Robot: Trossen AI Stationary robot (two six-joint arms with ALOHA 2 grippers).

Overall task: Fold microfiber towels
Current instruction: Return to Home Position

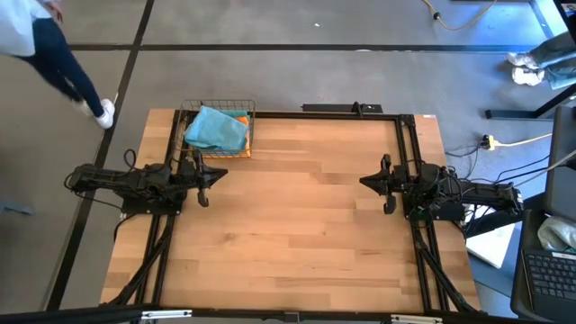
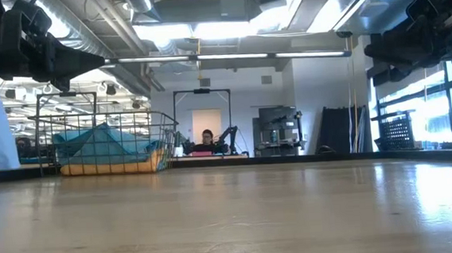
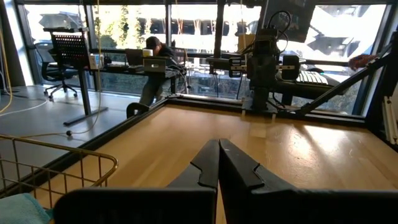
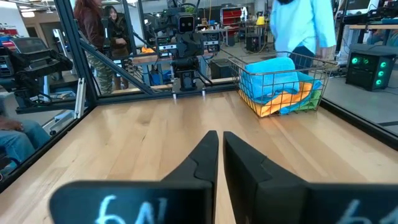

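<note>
High view showed the wooden table point(image 1: 297, 234) bare across its middle, with my two arms drawn back to opposite sides of it. My left gripper point(image 1: 216, 176) hung over the table's left edge, just beside the wire basket point(image 1: 220, 105), which sat in the far left corner. My right gripper point(image 1: 369, 183) waited over the right side, well apart from the basket. The left wrist view had my left gripper point(image 3: 219, 149) with its two dark fingers pressed together and nothing between them, the basket's rim point(image 3: 62, 152) close by. The right wrist view had my right gripper point(image 4: 220, 138) closed too, only a hairline gap between the fingers and nothing held. The microfiber towels lay piled in the basket point(image 4: 245, 84): a light blue towel point(image 1: 216, 129) on top, rumpled and rising above the rim, and an orange towel point(image 1: 241, 117) showing beneath it along the right side. From across the table the light blue towel point(image 4: 270, 71) sat over the orange towel point(image 4: 280, 104), which bulged against the wire wall. In the low view the pile point(image 2: 99, 143) filled the basket point(image 2: 59, 134). A person point(image 1: 54, 54) was on the floor beyond the table's far left corner.
</note>
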